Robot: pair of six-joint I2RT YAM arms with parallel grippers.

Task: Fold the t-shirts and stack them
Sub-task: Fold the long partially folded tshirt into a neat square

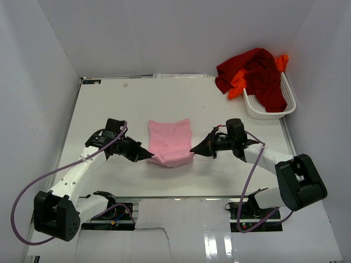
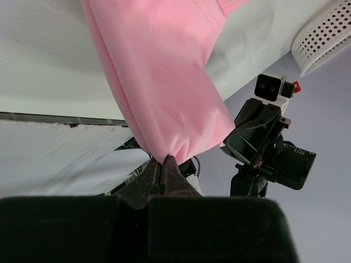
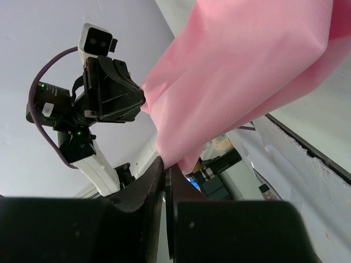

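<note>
Both arms reach inward from the near edge, forearms low and wrists turned toward each other. The left pincer is clamped on the near-left corner of the pink shirt, and the right pincer is clamped on its near-right corner. The shirt lies folded at mid-worktop, a white surface walled in white on three sides. At the far-right corner, a basket holds the heaped red shirt and orange shirt.
</note>
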